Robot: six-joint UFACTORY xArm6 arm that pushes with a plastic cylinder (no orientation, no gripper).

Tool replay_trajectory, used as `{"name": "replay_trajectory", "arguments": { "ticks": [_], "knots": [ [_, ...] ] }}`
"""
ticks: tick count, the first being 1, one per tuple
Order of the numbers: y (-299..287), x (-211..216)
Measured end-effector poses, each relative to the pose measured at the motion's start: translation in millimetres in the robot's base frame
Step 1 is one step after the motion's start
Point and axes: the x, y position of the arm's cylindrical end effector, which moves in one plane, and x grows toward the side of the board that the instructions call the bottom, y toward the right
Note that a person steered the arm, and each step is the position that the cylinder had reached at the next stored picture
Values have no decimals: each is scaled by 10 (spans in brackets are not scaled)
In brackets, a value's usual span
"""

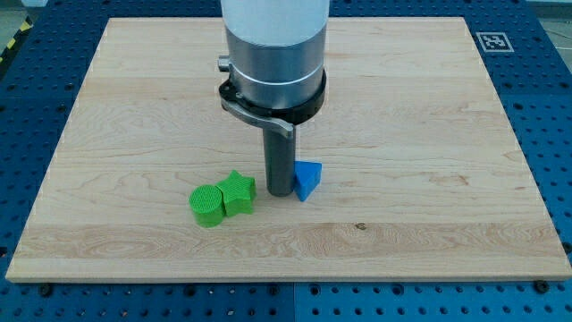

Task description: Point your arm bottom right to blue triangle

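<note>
The blue triangle (307, 179) lies on the wooden board (429, 134) a little below the middle. My tip (280, 191) stands at the triangle's left side, touching or almost touching it. The rod hangs from the large grey and white arm body (273, 63) that hides the board behind it. A green star (238, 192) lies just left of my tip, with a small gap between them.
A green round ribbed block (207, 206) sits against the green star's left side. The board lies on a blue perforated table (545, 54). A black-and-white marker tag (494, 41) is past the board's top right corner.
</note>
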Motion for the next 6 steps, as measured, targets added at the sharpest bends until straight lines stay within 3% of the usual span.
{"name": "replay_trajectory", "arguments": {
  "ticks": [6],
  "knots": [
    [1118, 239]
  ]
}}
